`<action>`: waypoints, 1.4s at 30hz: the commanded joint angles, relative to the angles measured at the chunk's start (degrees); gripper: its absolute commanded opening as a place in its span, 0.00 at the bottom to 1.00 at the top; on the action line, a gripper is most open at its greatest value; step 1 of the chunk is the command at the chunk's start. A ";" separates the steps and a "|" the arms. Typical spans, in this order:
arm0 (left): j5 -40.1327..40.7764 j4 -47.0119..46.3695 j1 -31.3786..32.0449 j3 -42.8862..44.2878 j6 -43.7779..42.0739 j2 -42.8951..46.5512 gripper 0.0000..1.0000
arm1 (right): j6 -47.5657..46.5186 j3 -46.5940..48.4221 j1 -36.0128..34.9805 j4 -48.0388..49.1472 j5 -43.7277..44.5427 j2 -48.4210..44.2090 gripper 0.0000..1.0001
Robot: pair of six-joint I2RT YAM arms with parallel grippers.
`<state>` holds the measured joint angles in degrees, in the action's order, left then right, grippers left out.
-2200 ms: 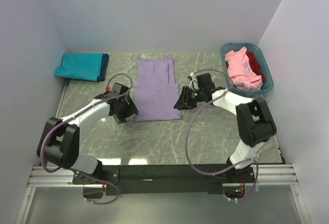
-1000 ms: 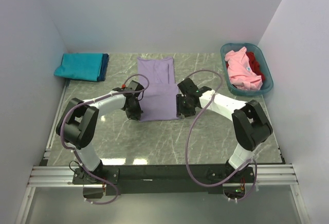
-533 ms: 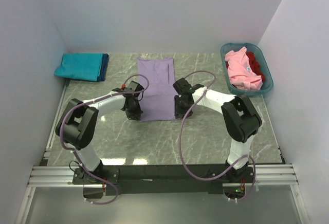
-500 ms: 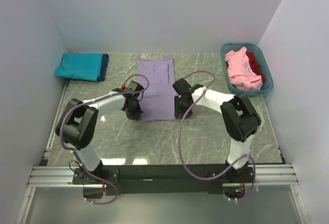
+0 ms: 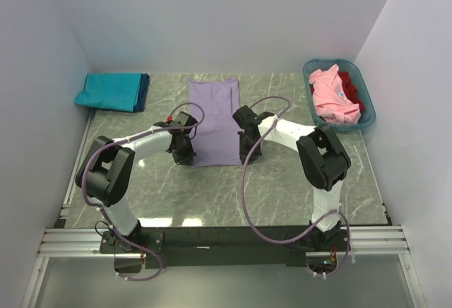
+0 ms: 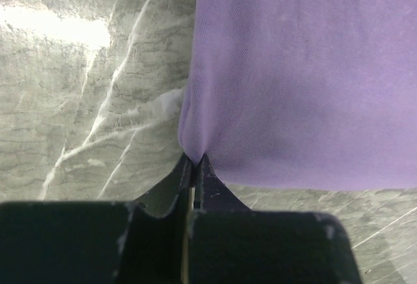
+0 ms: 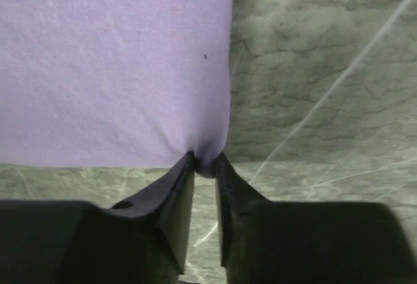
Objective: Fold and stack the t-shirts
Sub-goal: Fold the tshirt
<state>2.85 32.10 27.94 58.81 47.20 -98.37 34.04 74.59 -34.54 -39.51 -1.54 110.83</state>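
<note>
We found the lavender t-shirt (image 5: 215,121) lying flat in the middle of the table (image 5: 296,188), already narrowed into a long strip running away from the arms. The left gripper (image 6: 194,161) was clenched on its near left corner, with the cloth puckered into the fingertips. The right gripper (image 7: 203,160) had its jaws drawn in narrowly on the near right corner, and the fabric was bunched to a point between them.

Our chief worry was the thinness of both holds. Each gripper had only the very tip of a corner, and the right one looked the looser of the two. We judged that a lift could pull that corner free and drop one side. The strip seemed to be several layers, so a pinch that caught only the top layer would peel the fold open. Uneven travel of the two arms would skew the next fold.

The teal-blue basket (image 5: 369,110) stood at the far right corner. It held a crumpled pink t-shirt (image 5: 330,99) heaped over a red garment (image 5: 352,90), both unfolded. At the far left, outside any container, a folded teal t-shirt (image 5: 107,90) rested on a dark blue t-shirt (image 5: 145,87).
</note>
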 commanded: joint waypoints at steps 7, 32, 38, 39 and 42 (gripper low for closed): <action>-1.36 4.02 0.53 -2.29 -0.97 0.19 0.01 | 0.24 -1.81 0.09 -2.24 1.37 2.47 0.00; -17.27 26.35 23.56 -11.01 15.65 44.85 0.01 | -3.80 -10.18 -7.82 -35.11 -2.34 -38.94 0.00; -15.51 27.14 15.58 -2.56 7.21 37.90 0.01 | -6.62 5.03 -5.36 -37.05 1.10 -32.26 0.00; -15.60 26.97 12.69 -2.30 5.55 37.29 0.01 | -7.58 7.57 -4.92 -37.05 1.01 -30.60 0.00; -17.79 25.39 7.41 -1.59 2.47 35.97 0.01 | -9.34 12.31 -3.95 -36.96 0.32 -27.08 0.00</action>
<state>-13.85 55.53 39.75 55.16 55.59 -61.63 27.86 81.84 -39.62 -73.36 -3.99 81.01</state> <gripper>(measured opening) 0.029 0.062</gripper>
